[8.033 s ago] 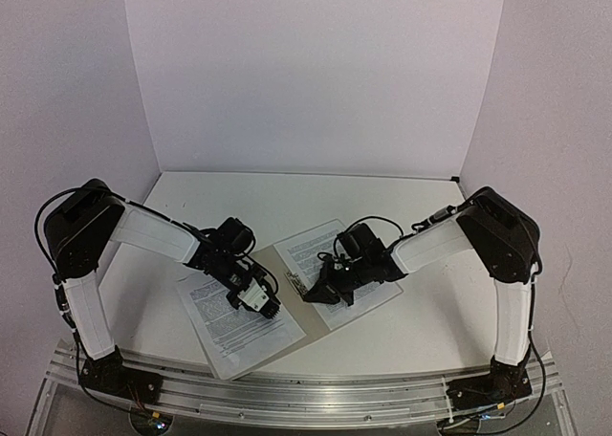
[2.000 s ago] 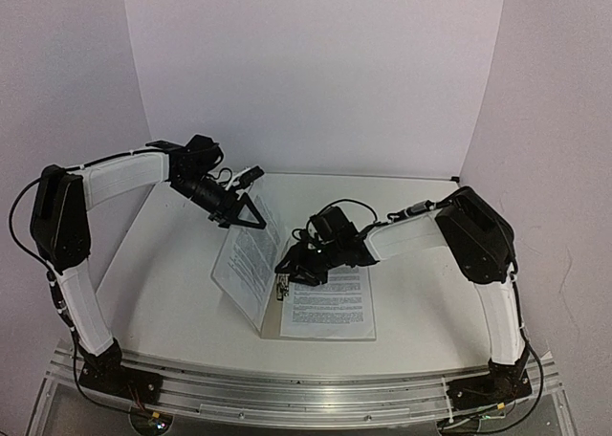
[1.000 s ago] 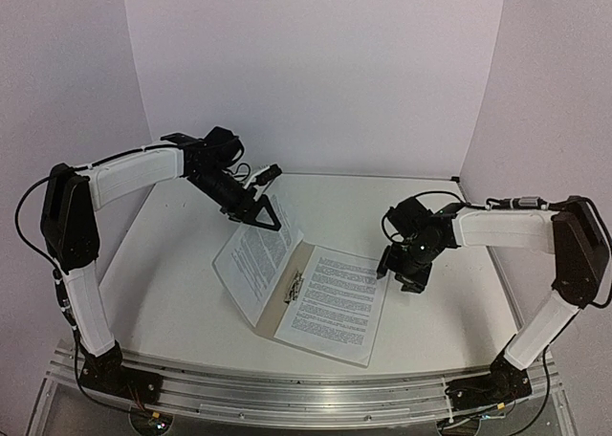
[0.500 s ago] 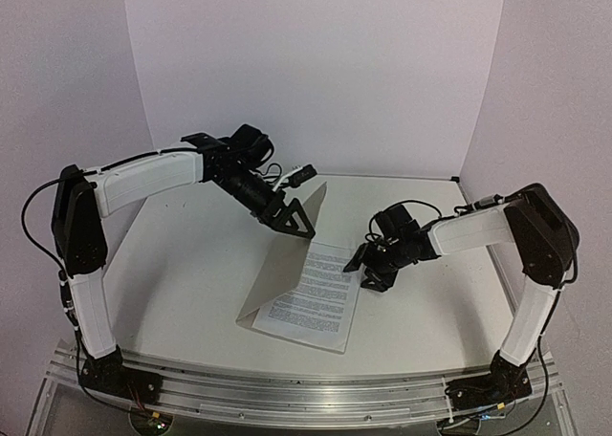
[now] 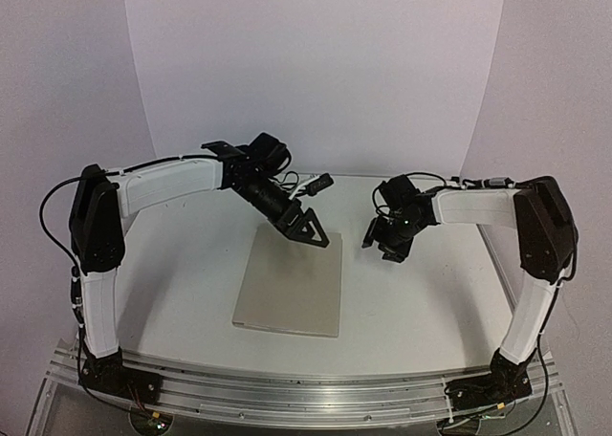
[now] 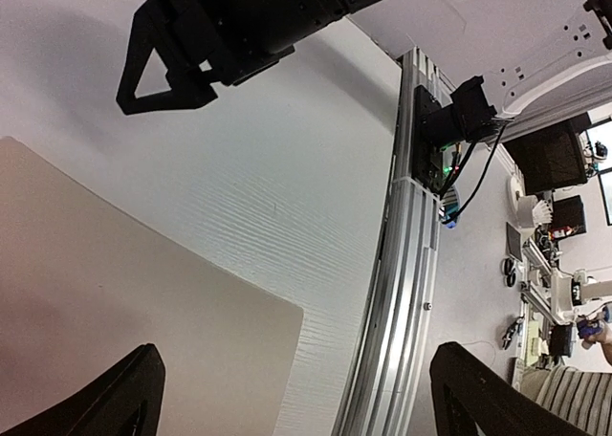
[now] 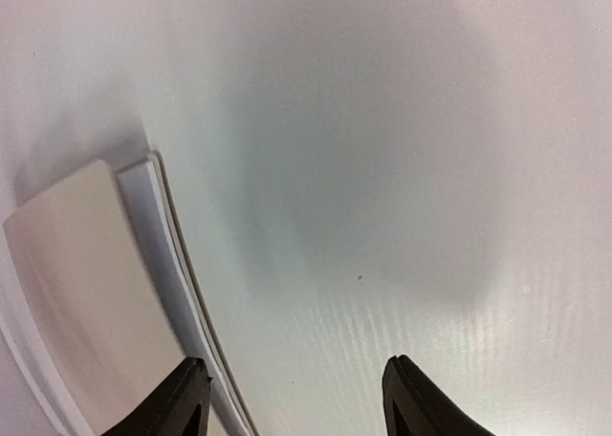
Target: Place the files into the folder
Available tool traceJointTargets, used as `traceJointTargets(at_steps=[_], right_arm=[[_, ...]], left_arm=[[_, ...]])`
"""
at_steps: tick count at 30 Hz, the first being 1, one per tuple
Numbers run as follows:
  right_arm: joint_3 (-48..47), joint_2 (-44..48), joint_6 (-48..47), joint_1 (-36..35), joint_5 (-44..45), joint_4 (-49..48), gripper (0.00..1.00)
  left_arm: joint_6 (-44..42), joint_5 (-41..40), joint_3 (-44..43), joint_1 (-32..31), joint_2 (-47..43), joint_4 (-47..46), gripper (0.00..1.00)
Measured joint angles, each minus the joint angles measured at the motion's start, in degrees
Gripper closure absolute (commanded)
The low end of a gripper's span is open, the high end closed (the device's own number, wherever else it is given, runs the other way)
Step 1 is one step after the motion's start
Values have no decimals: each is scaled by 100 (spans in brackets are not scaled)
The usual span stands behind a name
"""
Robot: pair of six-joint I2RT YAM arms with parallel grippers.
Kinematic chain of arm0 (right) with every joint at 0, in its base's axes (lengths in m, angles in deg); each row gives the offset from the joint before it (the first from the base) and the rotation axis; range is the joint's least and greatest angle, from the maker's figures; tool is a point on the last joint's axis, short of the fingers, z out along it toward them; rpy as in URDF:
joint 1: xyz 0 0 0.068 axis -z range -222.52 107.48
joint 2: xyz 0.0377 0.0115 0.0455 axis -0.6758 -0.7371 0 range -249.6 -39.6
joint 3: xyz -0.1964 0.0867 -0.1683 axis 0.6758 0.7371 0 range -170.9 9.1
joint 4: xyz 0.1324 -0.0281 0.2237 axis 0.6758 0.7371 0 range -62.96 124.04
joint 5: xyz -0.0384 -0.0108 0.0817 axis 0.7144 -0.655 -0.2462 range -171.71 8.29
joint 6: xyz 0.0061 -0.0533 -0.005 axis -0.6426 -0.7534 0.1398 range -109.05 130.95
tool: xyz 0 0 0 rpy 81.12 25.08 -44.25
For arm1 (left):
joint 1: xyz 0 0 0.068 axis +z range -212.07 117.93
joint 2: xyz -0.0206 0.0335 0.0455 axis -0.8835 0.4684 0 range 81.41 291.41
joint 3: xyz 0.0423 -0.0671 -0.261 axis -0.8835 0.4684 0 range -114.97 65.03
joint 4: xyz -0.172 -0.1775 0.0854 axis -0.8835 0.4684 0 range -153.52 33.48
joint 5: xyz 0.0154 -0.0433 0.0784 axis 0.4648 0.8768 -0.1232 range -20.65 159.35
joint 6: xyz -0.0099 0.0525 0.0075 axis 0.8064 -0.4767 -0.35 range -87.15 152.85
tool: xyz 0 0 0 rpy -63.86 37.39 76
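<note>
Top external: folder (image 5: pixel 290 288) flat, closed.

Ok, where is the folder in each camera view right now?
Top external: folder lies closed, mid-picture.
Left wrist: lower left, one rounded corner showing.
Right wrist: lower left, a white paper edge peeking out beside it.
Shared landmark: the white table.

The top view looks down from above and behind the arm bases, taking in the whole desk (image 5: pixel 182 264). The left wrist camera looks back past the left tool (image 6: pixel 296 403), across the folder (image 6: pixel 115 293) to the near rail (image 6: pixel 397 264). The right wrist camera faces down at the desk. All three views share the folder.
</note>
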Motion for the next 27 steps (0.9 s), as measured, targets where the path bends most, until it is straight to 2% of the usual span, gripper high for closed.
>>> traceJointTargets(at_steps=[3, 5, 9, 12, 15, 17, 21, 27], right_arm=[[-262, 181, -341, 103, 289, 398, 39], [-260, 363, -452, 92, 334, 584, 39], [-120, 654, -540, 42, 343, 822, 38], [-17, 664, -640, 15, 352, 927, 38], [-7, 664, -706, 11, 385, 981, 38], [-7, 664, -767, 11, 396, 988, 37], [-9, 664, -813, 11, 398, 990, 37], [-9, 667, -817, 11, 413, 988, 36]], left_arm=[[-173, -122, 35, 157, -107, 22, 27], [-240, -297, 210, 433, -278, 26, 33], [-404, -892, 1078, 1637, -645, -72, 36], [-553, -1421, 2308, 2308, -962, -326, 42], [-638, -1659, 3206, 2256, -1224, -498, 48], [-686, -1950, 4033, 1985, -1425, -732, 48], [-756, -2339, 4507, 1508, -1429, -1034, 47], [-791, -2420, 4651, 1088, -1429, -1329, 46]])
